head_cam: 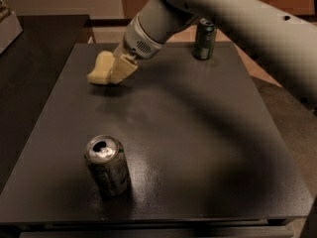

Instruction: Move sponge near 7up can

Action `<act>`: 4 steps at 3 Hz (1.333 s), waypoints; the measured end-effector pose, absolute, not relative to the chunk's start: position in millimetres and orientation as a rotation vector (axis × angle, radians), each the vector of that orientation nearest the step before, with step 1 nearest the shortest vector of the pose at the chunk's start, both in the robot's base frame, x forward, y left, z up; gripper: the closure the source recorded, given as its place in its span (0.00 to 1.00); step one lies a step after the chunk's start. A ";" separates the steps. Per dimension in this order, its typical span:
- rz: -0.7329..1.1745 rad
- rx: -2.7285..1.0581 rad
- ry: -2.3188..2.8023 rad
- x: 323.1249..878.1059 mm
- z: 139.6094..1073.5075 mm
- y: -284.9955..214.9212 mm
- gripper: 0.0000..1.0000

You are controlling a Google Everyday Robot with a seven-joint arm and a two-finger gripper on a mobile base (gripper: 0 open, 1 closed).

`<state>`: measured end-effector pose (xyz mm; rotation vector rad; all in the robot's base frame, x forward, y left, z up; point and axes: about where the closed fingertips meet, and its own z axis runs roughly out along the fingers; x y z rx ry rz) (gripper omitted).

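The pale yellow sponge is at the back left of the dark table, held slightly above the surface with its shadow under it. My gripper reaches down from the upper right, and its cream fingers are shut on the sponge's right end. The 7up can stands upright near the front left edge, with a silver lid and grey-green sides. It is well apart from the sponge, toward the camera.
A darker green can stands upright at the table's back edge, right of my wrist. A dark counter adjoins the table on the left, with a white object at its far left. My arm spans the upper right.
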<state>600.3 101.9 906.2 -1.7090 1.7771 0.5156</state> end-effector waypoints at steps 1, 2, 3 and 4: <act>0.506 -1.780 1.759 566.0 907.3 68.8 1.00; 0.505 -1.834 1.752 533.5 902.0 41.9 1.00; 0.508 -1.877 1.761 505.9 891.9 21.3 1.00; 0.517 -1.907 1.770 484.9 882.1 6.1 1.00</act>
